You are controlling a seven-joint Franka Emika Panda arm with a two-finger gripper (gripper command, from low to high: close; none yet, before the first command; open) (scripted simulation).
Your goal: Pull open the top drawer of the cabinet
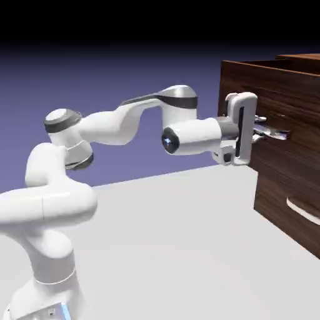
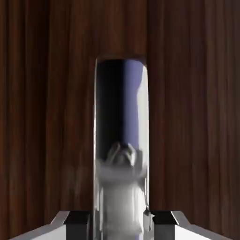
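Two views: one beside the arm, one on the hand.
The exterior view looks sideways at the gripper [image 1: 270, 130]; the hand view sits close against the top drawer [image 2: 47, 108], sharing its handle [image 2: 122, 140].

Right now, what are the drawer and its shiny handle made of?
The top drawer looks like dark brown wood with a smooth finish: streaky grain lines run along its front. Its handle looks like polished metal, probably steel or chrome: it mirrors the purple backdrop and the robot's hand. Everything is rendered, so these are looks only.
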